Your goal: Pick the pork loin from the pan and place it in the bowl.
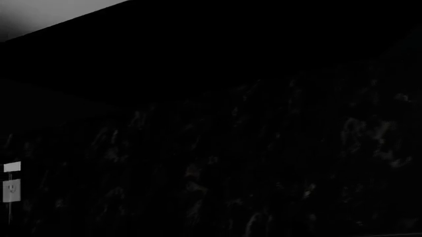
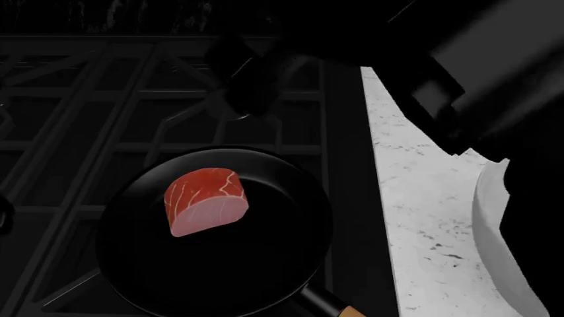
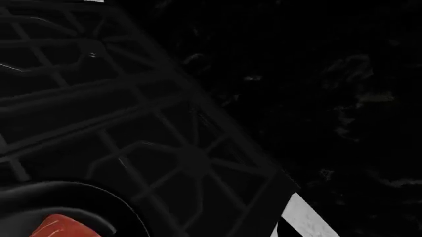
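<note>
We have nothing done yet: the meat (image 2: 205, 201) lies in the pan (image 2: 291, 257), the bowl (image 2: 502, 238) waits, and we cannot tell our fingers' state.

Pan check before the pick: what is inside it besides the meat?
Only the pork loin lies in the pan, left of centre, red top up. The floor under the meat is covered; the pan's near edge is cut off.

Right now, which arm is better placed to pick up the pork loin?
Right. Its arm reaches over the stove just beyond the pan, and its wrist view shows the pork loin; the left wrist view shows only a dark wall.
</note>
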`<state>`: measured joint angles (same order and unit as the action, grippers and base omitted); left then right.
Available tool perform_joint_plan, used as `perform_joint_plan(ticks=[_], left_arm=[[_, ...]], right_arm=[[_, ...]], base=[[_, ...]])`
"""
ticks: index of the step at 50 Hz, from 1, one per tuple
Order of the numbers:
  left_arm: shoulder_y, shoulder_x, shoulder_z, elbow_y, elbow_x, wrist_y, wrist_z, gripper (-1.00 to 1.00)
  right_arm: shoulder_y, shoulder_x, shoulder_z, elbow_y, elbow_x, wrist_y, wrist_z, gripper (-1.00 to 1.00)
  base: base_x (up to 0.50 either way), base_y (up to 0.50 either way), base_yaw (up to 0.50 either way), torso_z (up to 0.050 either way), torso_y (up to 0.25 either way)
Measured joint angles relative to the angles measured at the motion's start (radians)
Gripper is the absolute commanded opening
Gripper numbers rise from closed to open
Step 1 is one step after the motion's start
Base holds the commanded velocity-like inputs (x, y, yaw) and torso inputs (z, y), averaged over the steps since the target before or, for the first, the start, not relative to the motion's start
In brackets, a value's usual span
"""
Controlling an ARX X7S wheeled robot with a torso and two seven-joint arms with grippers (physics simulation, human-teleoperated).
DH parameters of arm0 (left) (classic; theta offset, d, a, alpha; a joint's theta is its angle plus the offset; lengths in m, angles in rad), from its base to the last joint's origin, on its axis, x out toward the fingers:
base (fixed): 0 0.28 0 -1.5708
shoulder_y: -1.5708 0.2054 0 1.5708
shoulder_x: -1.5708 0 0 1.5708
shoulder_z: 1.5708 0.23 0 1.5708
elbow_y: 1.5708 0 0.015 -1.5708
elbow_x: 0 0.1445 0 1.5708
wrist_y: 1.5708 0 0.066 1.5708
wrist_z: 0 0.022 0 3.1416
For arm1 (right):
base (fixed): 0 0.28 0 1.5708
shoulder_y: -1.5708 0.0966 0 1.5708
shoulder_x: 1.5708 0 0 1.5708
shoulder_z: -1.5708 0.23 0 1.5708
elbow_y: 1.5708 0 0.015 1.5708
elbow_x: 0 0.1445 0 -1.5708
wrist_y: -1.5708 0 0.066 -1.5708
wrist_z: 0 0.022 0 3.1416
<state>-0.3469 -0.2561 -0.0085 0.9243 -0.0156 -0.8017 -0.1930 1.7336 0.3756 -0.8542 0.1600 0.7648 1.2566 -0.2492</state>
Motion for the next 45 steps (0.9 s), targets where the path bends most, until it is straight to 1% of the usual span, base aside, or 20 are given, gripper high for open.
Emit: perform_joint_plan(ticks=[9,20,31,45], left_arm=[[-0.009,0.004,0.014,-0.023,0.015,-0.003,-0.024,1.0],[-0.032,0.008,0.029,-0.032,0.029,-0.036,-0.047,1.0],[-0.033,0.009,0.028,-0.022,0.037,-0.062,-0.065,1.0],[-0.024,0.005,0.02,0.012,0.044,-0.098,-0.082,1.0]], right_arm=[[0.09,-0.004,-0.205,0.124,-0.075,-0.135,-0.263,1.0],[0.147,0.007,-0.356,0.149,-0.118,-0.245,-0.49,1.0],[0.151,0.003,-0.411,0.177,-0.129,-0.35,-0.626,1.0],[0.138,-0.008,-0.423,0.178,-0.115,-0.429,-0.714,1.0]], base=[[0.0,0.0,0.0,0.0,0.0],[0.0,0.0,0.0,0.0,0.0],[0.0,0.0,0.0,0.0,0.0],[0.0,0.0,0.0,0.0,0.0]])
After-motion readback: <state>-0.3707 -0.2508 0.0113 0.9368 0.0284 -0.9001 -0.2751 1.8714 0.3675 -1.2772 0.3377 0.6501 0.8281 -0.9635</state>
